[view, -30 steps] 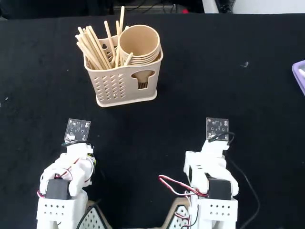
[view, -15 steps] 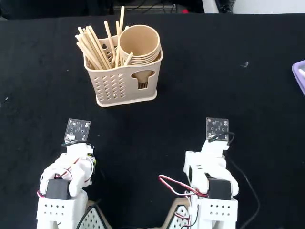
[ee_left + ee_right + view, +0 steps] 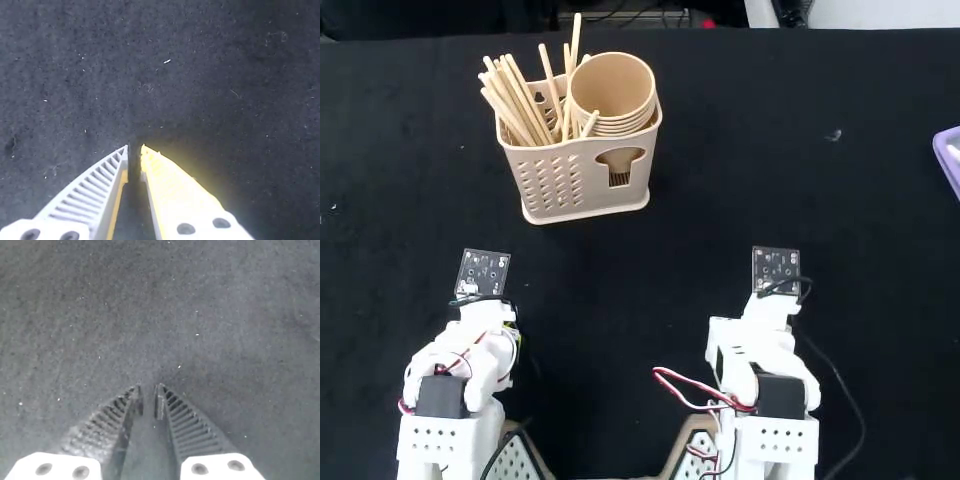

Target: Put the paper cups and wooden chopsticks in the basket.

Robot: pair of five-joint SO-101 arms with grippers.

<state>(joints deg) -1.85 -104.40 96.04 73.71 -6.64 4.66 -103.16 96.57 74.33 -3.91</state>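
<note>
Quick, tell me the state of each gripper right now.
Left gripper: closed, holding nothing, above the black table.
Right gripper: closed, holding nothing, above the black table.

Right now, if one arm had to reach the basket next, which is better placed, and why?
Left, probably. The basket stands nearly straight ahead of the left arm; the right arm would have to reach across. The left tool and right tool are shut, empty.
</note>
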